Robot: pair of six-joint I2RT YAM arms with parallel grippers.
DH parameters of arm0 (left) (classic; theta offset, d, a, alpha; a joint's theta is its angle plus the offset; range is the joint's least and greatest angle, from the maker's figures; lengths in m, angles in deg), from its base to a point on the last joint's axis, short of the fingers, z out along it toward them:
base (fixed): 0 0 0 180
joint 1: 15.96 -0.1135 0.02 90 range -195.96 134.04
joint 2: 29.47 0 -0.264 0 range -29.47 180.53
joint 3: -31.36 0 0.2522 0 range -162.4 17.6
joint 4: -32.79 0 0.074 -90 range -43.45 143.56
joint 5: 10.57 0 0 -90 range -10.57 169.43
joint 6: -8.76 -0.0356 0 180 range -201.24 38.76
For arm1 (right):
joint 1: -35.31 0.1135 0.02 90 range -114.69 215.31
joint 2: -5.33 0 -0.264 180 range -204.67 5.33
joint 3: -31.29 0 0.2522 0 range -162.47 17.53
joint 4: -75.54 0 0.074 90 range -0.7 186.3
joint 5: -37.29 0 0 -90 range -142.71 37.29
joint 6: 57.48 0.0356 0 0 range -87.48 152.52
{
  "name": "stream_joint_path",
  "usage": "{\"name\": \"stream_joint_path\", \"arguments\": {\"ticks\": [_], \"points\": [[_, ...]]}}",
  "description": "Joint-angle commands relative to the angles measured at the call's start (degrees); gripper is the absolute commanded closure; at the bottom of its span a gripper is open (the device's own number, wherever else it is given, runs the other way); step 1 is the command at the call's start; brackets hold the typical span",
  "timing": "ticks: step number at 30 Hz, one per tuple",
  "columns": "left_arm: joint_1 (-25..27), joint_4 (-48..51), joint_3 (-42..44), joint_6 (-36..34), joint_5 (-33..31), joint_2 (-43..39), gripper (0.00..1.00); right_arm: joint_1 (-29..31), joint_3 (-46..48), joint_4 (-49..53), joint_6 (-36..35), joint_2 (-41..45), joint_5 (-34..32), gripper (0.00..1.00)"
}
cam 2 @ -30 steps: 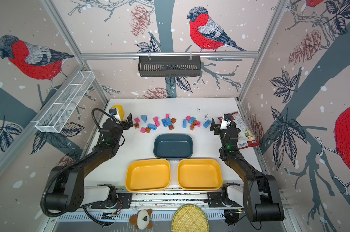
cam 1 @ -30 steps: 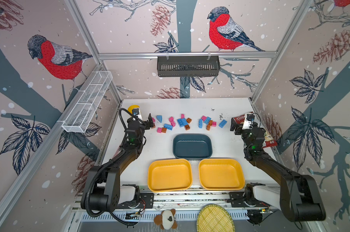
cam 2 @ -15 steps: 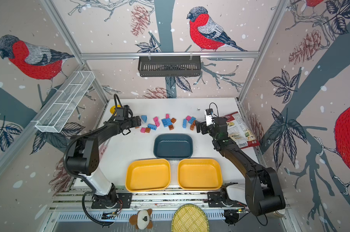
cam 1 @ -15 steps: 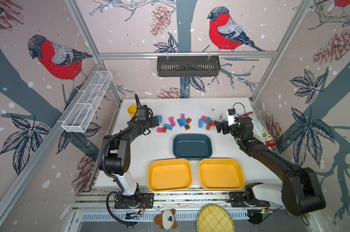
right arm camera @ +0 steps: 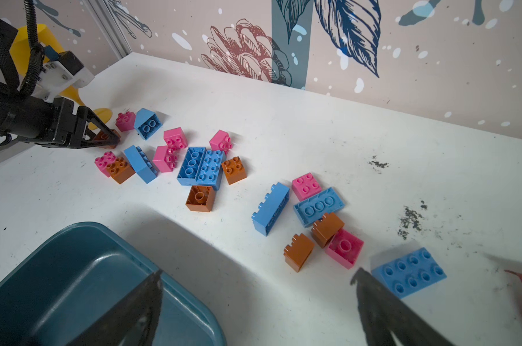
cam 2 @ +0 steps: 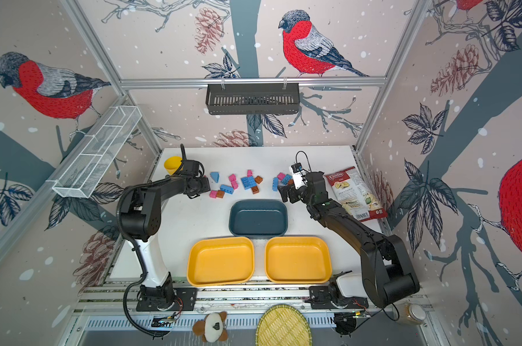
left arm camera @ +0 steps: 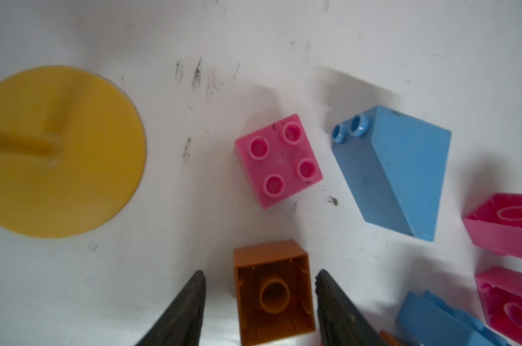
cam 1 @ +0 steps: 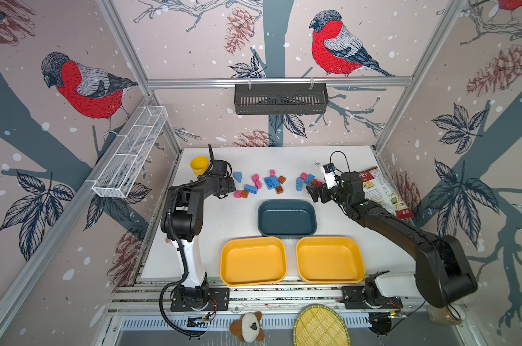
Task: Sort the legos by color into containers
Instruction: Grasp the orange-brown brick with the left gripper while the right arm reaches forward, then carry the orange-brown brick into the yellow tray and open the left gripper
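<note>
Straddling a brown lego, left claw stands apart; right claw gapes.

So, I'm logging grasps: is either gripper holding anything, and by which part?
Nothing yet. The left gripper straddles a brown brick across its side walls, a gap showing; the right gripper is open and empty.

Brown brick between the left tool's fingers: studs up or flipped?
Flipped: the brown brick at the left tool shows its hollow underside and round centre tube to the left wrist camera; no studs visible.
</note>
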Motion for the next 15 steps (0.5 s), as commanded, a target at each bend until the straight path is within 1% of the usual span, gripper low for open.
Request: {"name": "stream_joint_path", "arguments": {"ticks": [1,3,8,9,15], "points": [[-0.09,1.24,-1.14,1.18,-0.63,1.23,0.44,0.46,-0.51,0.53,1.06,-0.11,1.89,0.01],[-0.08,1.48,-1.49,1.17,-0.52,1.75,0.53,0.43,-0.52,1.03,1.16,-0.13,2.45,0.0],[0.08,2.22,-2.18,1.04,-0.21,1.31,0.72,0.49,-0.72,1.8,1.07,0.19,2.7,0.01],[0.24,2.77,-2.22,1.03,-0.03,0.9,0.74,0.5,-0.81,1.99,1.03,0.19,2.7,0.0],[1.41,7.6,-1.02,0.02,-0.37,-5.08,0.72,0.5,-1.12,1.83,1.25,0.04,3.05,0.01]]}}
